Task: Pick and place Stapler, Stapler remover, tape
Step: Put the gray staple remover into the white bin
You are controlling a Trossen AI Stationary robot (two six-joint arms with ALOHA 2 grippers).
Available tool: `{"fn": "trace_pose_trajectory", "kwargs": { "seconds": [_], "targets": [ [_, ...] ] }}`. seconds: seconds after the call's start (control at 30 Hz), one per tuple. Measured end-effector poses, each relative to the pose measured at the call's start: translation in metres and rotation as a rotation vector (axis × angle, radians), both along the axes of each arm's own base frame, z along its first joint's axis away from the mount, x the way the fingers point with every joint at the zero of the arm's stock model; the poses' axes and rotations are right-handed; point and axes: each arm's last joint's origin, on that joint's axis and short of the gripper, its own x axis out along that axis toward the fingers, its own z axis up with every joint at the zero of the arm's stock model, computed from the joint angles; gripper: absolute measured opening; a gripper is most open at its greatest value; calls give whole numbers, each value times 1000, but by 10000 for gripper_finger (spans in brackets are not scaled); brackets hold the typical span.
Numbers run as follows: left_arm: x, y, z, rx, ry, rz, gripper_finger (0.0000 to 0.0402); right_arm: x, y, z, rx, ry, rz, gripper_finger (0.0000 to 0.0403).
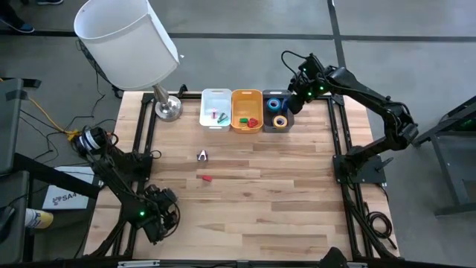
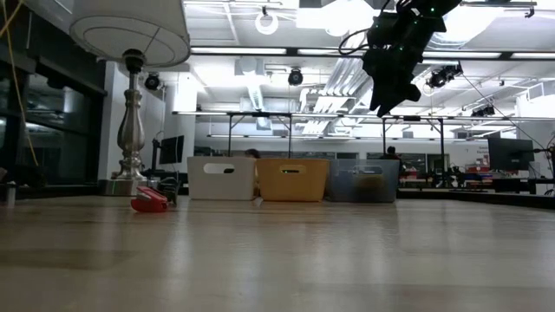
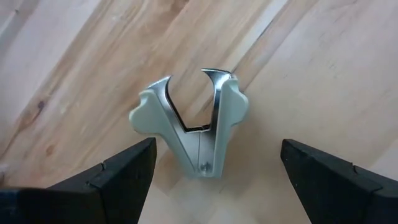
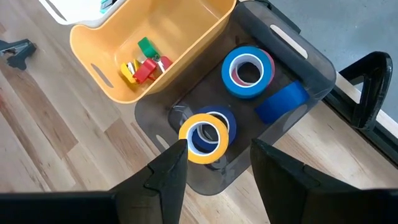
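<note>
In the left wrist view a pale staple remover (image 3: 193, 121) lies flat on the wood, claws pointing away, between the tips of my open left gripper (image 3: 217, 148), which touches nothing. The high view shows that arm (image 1: 158, 214) near the table's near left corner. It also shows a staple remover (image 1: 201, 155) and a small red stapler (image 1: 206, 179) at mid-table. My right gripper (image 4: 219, 163) hangs open, high above the grey bin (image 4: 314, 59). Blue (image 4: 249, 71) and yellow (image 4: 204, 138) tape rolls lie in that bin.
A white bin (image 1: 216, 108), an orange bin (image 1: 247, 110) with small coloured pieces and the grey bin (image 1: 277, 112) stand in a row at the far edge. A lamp (image 1: 167, 108) with a large white shade stands at the far left.
</note>
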Motion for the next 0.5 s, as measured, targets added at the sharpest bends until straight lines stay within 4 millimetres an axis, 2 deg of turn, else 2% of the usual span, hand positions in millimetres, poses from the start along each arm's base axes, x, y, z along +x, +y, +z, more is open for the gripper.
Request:
{"fn": "trace_pose_trajectory", "kwargs": {
  "seconds": [0.5],
  "targets": [
    [3, 3, 0, 24, -26, 26, 341, 0, 0, 0, 1, 0, -4, 165]
  ]
}}
